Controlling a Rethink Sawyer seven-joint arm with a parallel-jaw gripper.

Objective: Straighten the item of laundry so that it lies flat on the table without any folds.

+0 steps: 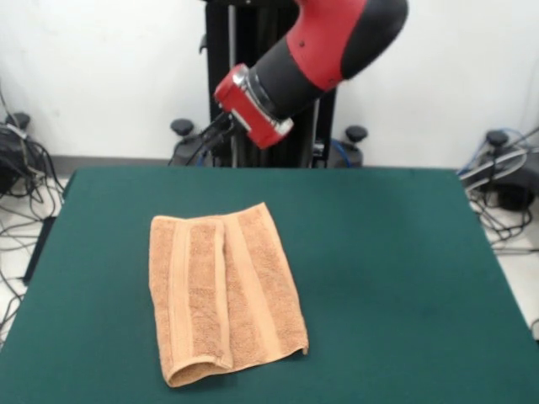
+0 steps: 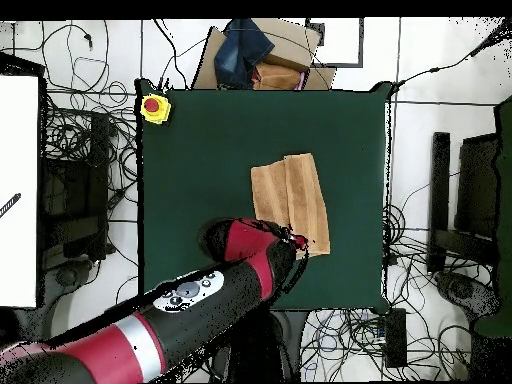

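Observation:
The light-brown towel (image 1: 226,295) lies on the dark green table (image 1: 396,278), left of the middle and toward the front edge. Its left part is folded over onto the rest, leaving a rolled fold at the front left corner. The woven bands run front to back. My gripper (image 1: 216,129) hangs at the end of the red and black arm, high above the towel's far end. In the overhead view the towel (image 2: 290,195) lies right of centre, and the gripper (image 2: 297,240) is over the towel's corner nearest the robot's base. The gripper's state does not show.
A yellow box with a red button (image 2: 154,107) sits on a far table corner in the overhead view. A cardboard box with dark blue cloth (image 2: 255,55) stands beyond that edge. Cables (image 2: 85,140) cover the floor around the table.

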